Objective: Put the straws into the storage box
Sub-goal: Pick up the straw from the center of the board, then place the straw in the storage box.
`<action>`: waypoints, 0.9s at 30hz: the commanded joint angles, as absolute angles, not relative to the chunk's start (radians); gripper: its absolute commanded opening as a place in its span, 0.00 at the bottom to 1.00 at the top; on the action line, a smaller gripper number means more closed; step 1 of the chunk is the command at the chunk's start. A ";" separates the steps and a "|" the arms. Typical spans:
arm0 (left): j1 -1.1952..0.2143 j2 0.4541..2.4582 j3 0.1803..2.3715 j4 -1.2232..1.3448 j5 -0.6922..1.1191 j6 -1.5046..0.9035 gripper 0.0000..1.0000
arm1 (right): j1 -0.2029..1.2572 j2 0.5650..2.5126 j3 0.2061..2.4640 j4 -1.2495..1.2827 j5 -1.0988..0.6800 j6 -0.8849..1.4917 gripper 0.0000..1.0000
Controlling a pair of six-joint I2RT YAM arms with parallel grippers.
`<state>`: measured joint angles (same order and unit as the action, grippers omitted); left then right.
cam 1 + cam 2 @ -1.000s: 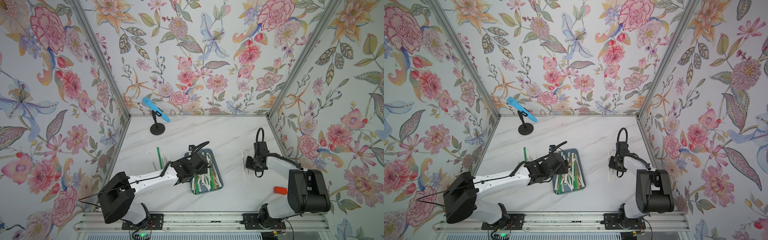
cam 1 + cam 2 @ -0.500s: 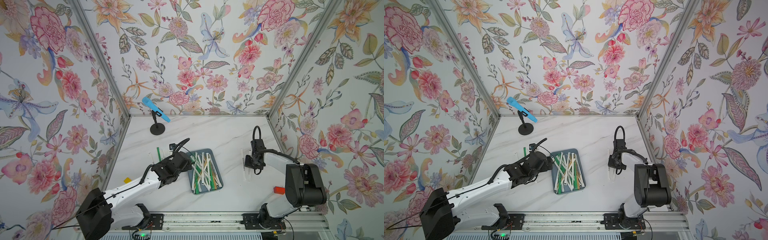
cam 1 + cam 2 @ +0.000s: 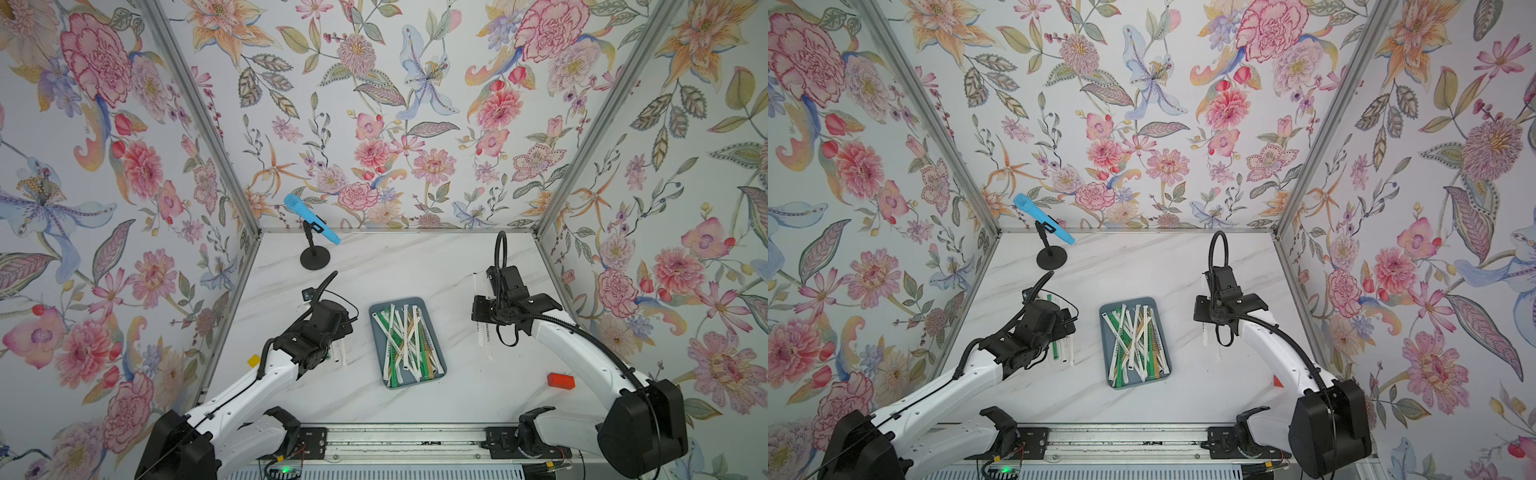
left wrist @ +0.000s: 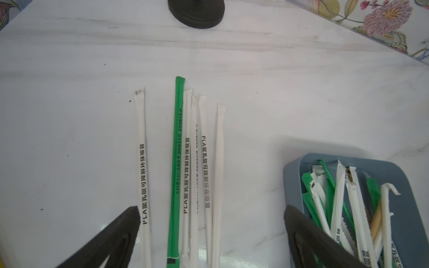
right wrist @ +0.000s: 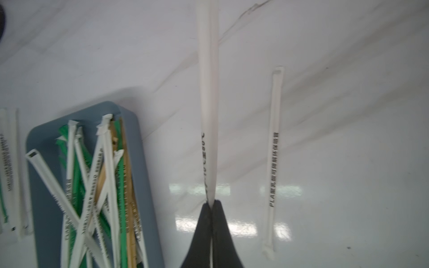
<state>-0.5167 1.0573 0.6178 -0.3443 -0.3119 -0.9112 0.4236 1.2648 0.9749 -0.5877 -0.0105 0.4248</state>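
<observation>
Blue-grey storage box [image 3: 411, 301] sits centrally on the surface [image 3: 415, 266] in both top views, with the straws [image 3: 405, 345] inside mostly along its long side. Left wrist view: the left hand [image 4: 211, 208] gapes over parallel loose straws [image 4: 177, 162], probably to straddle one. Right wrist view: the right hand [image 5: 211, 203] is closed on a white straw [image 5: 207, 104], pinched across its width, with its long axis roughly parallel to the box.

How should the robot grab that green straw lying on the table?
Probably around its middle, coming straight down with the left hand open across its width. The green straw lies flat on the table. One side has bare table; the other touches a white straw, which may get pinched too.
</observation>
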 commanded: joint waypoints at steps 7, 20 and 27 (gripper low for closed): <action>-0.413 1.138 0.586 -0.259 -0.187 -0.800 0.94 | 0.771 1.450 1.085 -0.567 -0.071 0.576 0.03; -0.414 1.160 0.567 -0.195 -0.085 -0.775 0.74 | 0.822 1.607 1.051 -0.515 -0.050 0.597 0.07; -0.429 1.203 0.577 -0.161 -0.059 -0.795 0.72 | 0.821 1.631 1.036 -0.514 -0.021 0.613 0.22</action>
<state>-0.4217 1.1854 0.5762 -0.1822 -0.0772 -0.7933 0.8188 1.6264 1.0504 -0.5152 -0.0513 0.5964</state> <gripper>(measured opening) 0.724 0.205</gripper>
